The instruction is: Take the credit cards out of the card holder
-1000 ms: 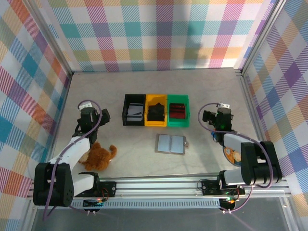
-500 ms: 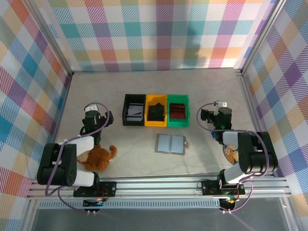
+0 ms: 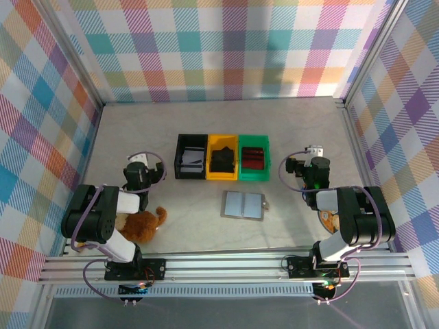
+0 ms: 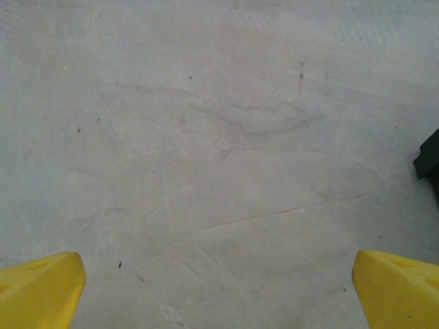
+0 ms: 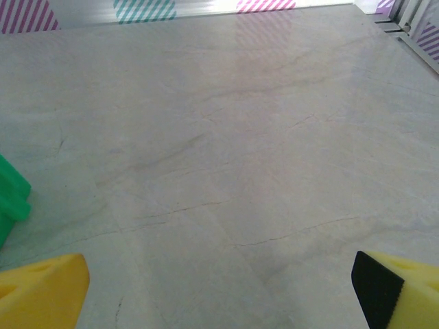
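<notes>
Card holder (image 3: 243, 204) lies open on worktop (image 3: 309, 130), panels apparently bare. Reddish card (image 3: 253, 157) sits in green bin (image 3: 254, 177). Left hand (image 4: 219, 282) and right hand (image 5: 219, 284) wide, empty. Task looks essentially complete.

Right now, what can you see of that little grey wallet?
The card holder lies open and flat on the table, two light grey panels side by side inside a darker border, a small tab on its right edge. It sits on the near side of the yellow bin and green bin, apart from them. Only the table touches it. I cannot make out cards.
</notes>
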Robot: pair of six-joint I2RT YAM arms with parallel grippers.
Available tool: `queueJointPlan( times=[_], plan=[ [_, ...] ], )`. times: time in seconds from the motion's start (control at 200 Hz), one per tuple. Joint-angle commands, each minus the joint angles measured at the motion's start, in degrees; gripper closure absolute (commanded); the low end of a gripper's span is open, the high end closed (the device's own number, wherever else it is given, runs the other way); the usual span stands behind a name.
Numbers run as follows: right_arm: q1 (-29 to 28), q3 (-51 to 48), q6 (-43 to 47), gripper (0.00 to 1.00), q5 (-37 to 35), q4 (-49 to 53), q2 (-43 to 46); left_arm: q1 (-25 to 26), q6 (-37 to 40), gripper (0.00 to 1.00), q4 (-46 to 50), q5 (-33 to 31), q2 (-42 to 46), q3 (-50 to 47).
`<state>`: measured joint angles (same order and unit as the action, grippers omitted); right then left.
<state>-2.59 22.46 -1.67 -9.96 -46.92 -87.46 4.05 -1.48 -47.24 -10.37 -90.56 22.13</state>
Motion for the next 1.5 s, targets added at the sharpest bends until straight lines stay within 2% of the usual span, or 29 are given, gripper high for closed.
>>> queueJointPlan(
  times=[0.0,1.495],
  plan=[
    [-0.03,-0.05,-0.96,0.01,-1.03,-2.3,-0.18,0.88,1.74,0.0,-2.96,-2.3,0.06,1.03],
    [-0.02,0.0,-0.96,0.01,-1.03,-2.21,-0.25,1.48,2.1,0.0,-3.39,-3.35,0.12,0.74]
  ],
)
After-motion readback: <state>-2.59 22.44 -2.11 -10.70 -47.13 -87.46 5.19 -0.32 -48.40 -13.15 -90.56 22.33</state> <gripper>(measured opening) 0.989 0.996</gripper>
